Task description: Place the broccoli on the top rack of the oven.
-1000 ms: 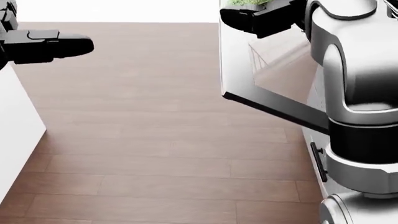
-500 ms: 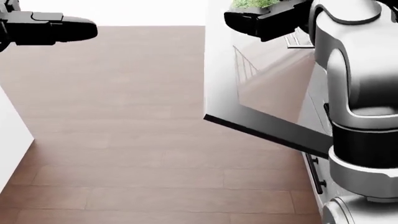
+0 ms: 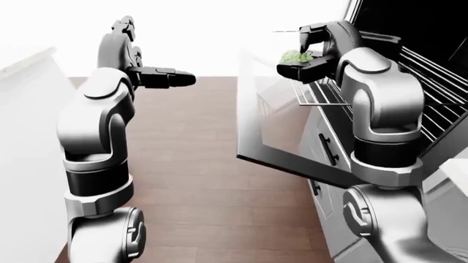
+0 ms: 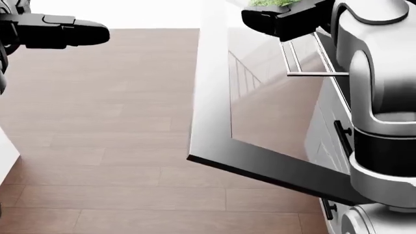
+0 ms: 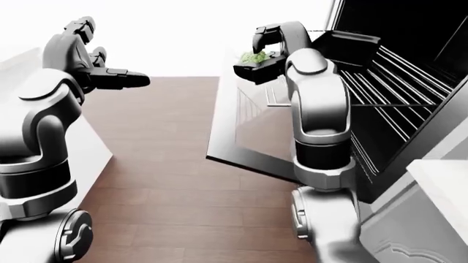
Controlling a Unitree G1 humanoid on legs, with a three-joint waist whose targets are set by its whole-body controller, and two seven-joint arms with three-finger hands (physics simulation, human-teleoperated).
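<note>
Above the glossy glass oven door, the right hand clamps the bumpy green broccoli beside thin wire racks. Left hand: black, fingers extended together over brown plank floor, holding nothing.

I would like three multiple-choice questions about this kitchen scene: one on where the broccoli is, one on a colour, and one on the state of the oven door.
1. Where is the broccoli?
A. on the floor
B. in the right hand, held over the open oven door
C. in the left hand

2. What colour is the floor?
A. brown wood
B. blue tile
C. plain black

3. How does the oven door stand?
A. shut
B. taken off
C. folded down open

Answers:
1 B: the green floret sits among the right hand's dark fingers, above the door, near the pulled-out rack.
2 A: brown planks show in every view.
3 C: the door lies dropped outward and the dark oven cavity with its racks is exposed. The left hand is empty.
</note>
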